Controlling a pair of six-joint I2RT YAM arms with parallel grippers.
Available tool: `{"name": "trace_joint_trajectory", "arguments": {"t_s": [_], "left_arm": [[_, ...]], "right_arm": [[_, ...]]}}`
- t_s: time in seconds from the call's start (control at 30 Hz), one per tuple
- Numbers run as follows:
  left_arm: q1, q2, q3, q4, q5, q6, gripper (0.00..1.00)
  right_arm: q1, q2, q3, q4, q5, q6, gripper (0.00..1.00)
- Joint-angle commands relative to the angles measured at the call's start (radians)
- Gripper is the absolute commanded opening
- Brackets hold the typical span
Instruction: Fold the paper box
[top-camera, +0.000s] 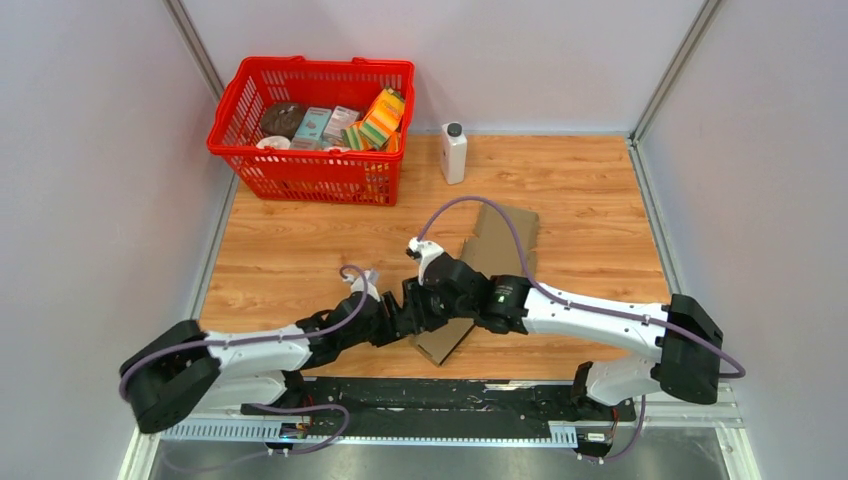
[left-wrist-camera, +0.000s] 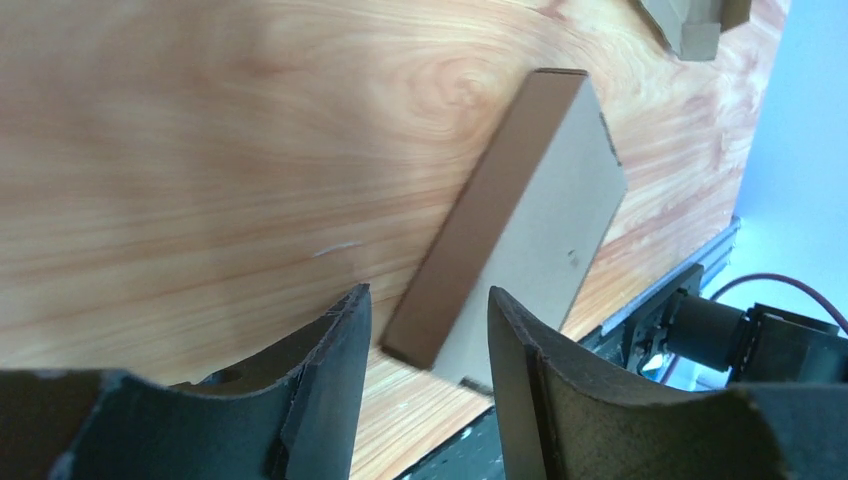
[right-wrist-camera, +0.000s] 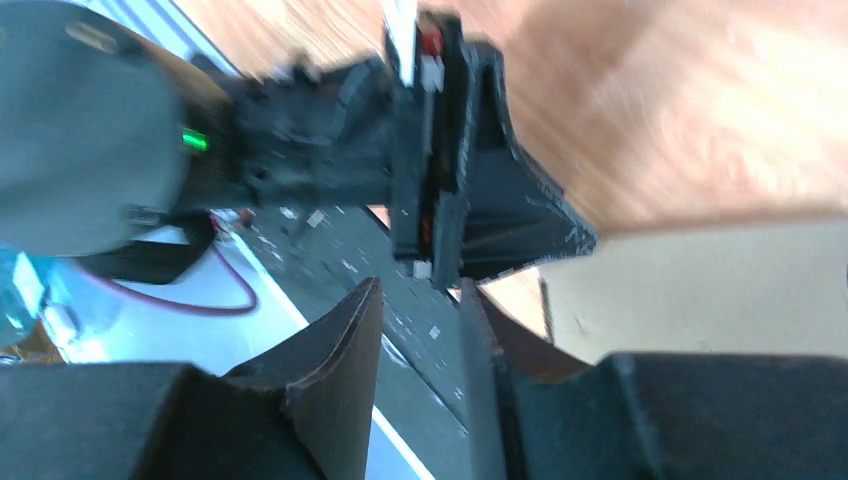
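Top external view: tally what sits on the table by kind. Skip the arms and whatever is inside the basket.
Red basket: 1
White bottle: 1
Paper box: 2
Total: 4

I count two arms, my left arm (top-camera: 250, 350) and my right arm (top-camera: 600, 315). Each ends in one claw, so two claws: left claw (left-wrist-camera: 428, 330) and right claw (right-wrist-camera: 420, 320). Each claw has two fingers (left-wrist-camera: 330, 380), four in all. One table (top-camera: 280, 250). Two boxes (top-camera: 505, 235). One basket (top-camera: 300, 175), holding one dark round thing (top-camera: 283, 118), two cartons (top-camera: 313, 124) and one striped pack (top-camera: 381, 118); the rest in there is too crowded for me to count. One bottle (top-camera: 453, 152).
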Motion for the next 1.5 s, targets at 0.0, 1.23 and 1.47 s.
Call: {"name": "trace_joint_trajectory", "arguments": {"t_s": [0.0,1.23,1.47], "left_arm": [[0.052,-0.278,-0.068,-0.278,-0.088,0.064,0.55],[0.084,0.315,0.555,-0.518,0.185,0.727,0.17],[0.098,0.361,0.535,-0.526,0.17,0.735,0.16]], "right_arm": [[-0.024,0.034,0.149,0.061,0.039,-0.097,0.4],[-0.4,-0.268,-0.637,0.535,-0.271,0.273,0.29],[-0.403,-0.379,-0.622,0.368,-0.214,0.253,0.39]]}}
